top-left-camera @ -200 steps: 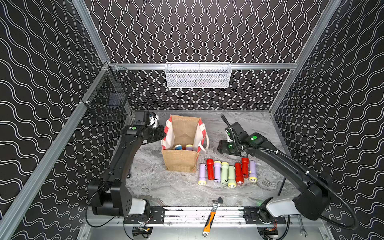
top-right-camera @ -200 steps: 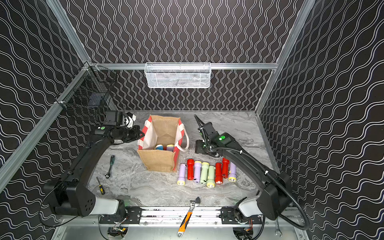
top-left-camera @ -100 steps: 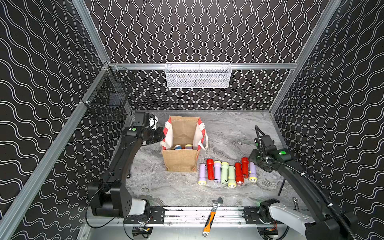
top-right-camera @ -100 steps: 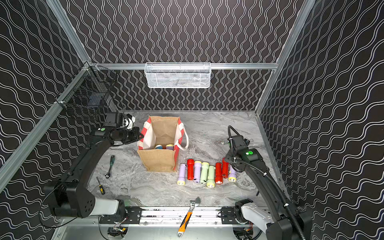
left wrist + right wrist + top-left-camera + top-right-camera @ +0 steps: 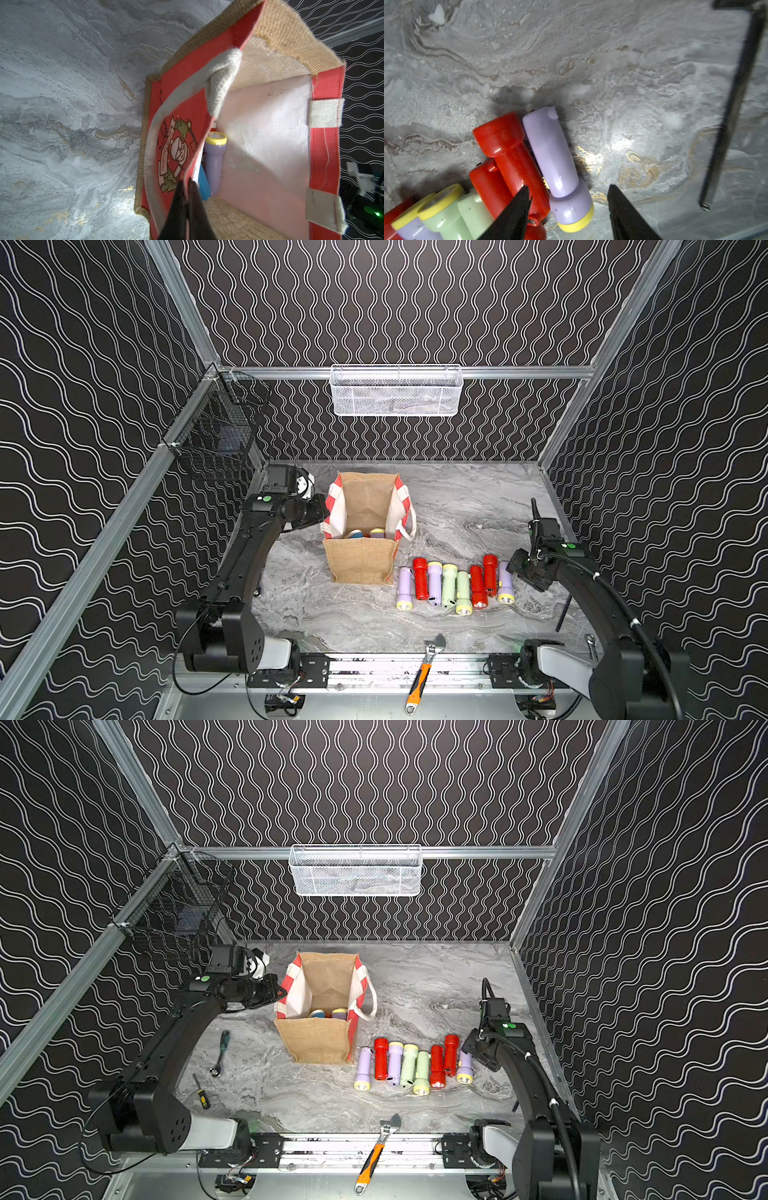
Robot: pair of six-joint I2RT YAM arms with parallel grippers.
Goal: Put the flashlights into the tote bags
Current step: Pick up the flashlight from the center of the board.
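The right gripper [image 5: 569, 187] is hovering open over the lilac flashlight [image 5: 552, 149] ending the row of flashlights [image 5: 453, 585] beside the tote bag [image 5: 359, 564]. The left gripper [image 5: 187, 182] is pinching the bag's red side. Probably next: lowering and closing on the barrel.

1. "Merry Christmas" is the only wording that can be read. It shows in the left wrist view.
2. It stands in red letters on a pale curling banner [image 5: 164, 164], printed on the red outer face of the tote bag [image 5: 280, 31].
3. "Merry" fills one curl and "Christmas" the next, beside a Santa figure [image 5: 177, 149].
4. Thin dark scrawls nearby on that face are illegible.
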